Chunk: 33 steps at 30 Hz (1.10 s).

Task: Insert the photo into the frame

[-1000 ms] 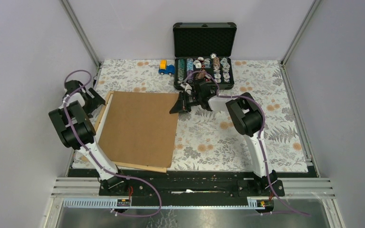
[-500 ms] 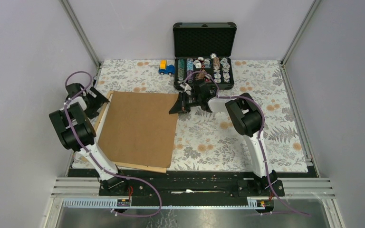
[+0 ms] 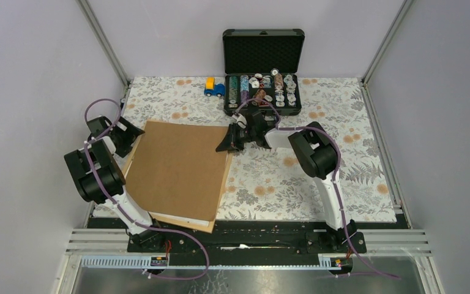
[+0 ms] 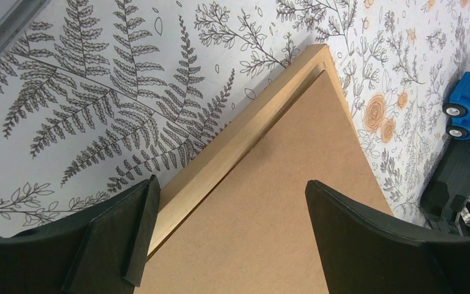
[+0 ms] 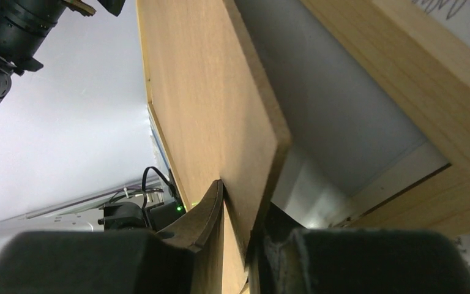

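Observation:
The light wooden frame (image 3: 132, 154) lies flat at the left of the table, its far corner (image 4: 317, 56) showing in the left wrist view. A brown backing board (image 3: 177, 168) covers it. My right gripper (image 3: 230, 142) is shut on the board's far right corner (image 5: 263, 141) and holds that side up off the frame (image 5: 416, 79). Under the raised board lies a pale sheet (image 5: 343, 122). The photo's printed scene is hidden. My left gripper (image 3: 126, 132) is open above the frame's far left corner, its fingers (image 4: 141, 214) straddling the rail and board edge.
An open black case (image 3: 263, 92) of poker chips stands at the back, just behind my right gripper. A blue and yellow toy truck (image 3: 213, 87) sits to its left. Floral cloth (image 3: 294, 177) covers the table, and grey walls close in the sides.
The right gripper still holds the board's far right corner, and the frame now reaches further toward the near edge. The left gripper has moved in over the frame's far left corner.

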Motion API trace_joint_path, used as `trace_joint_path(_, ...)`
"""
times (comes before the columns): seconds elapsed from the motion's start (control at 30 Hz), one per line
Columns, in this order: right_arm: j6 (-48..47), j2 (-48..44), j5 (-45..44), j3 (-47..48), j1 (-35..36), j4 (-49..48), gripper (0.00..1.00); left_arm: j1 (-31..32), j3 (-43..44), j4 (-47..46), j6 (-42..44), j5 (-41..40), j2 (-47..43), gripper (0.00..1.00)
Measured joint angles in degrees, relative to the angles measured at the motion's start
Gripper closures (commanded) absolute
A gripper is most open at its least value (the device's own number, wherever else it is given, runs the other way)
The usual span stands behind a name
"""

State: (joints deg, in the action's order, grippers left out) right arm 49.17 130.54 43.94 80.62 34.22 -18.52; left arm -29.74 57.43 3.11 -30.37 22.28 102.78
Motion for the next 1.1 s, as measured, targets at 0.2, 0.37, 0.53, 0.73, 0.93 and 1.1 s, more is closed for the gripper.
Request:
trace_joint_path(0.2, 2.9, -3.8, -3.8, -6.0, 0.8, -1.3, 0.65, -0.1, -2.4, -0.6, -0.8, 0.0, -2.0, 0.02)
trace_joint_path(0.37, 2.4, -5.1, -8.6, -6.8, 1.4, 2.0, 0.46, 1.7, -2.4, 9.5, -1.1, -9.0, -8.4, 0.01)
trace_joint_path(0.53, -3.9, -8.7, -13.7, -5.9, 1.5, 8.4, 0.32, 8.5, -0.5, 20.9, -1.9, -20.6, -18.1, 0.01)
trace_joint_path(0.73, -8.3, -11.1, -15.8, -6.3, 1.1, 11.2, 0.32, 10.5, -3.7, 30.1, -5.8, -25.9, -29.4, 0.01)
trace_joint_path(0.93, -8.1, -11.3, -12.5, -8.0, -0.6, 8.7, 0.44, 8.0, -8.0, 37.0, -7.3, -25.2, -32.6, 0.01)
trace_joint_path(1.1, -1.0, -11.3, -8.5, -14.3, -1.6, -2.3, 0.46, 3.2, -2.2, 36.7, -3.9, -20.7, -20.9, 0.02)
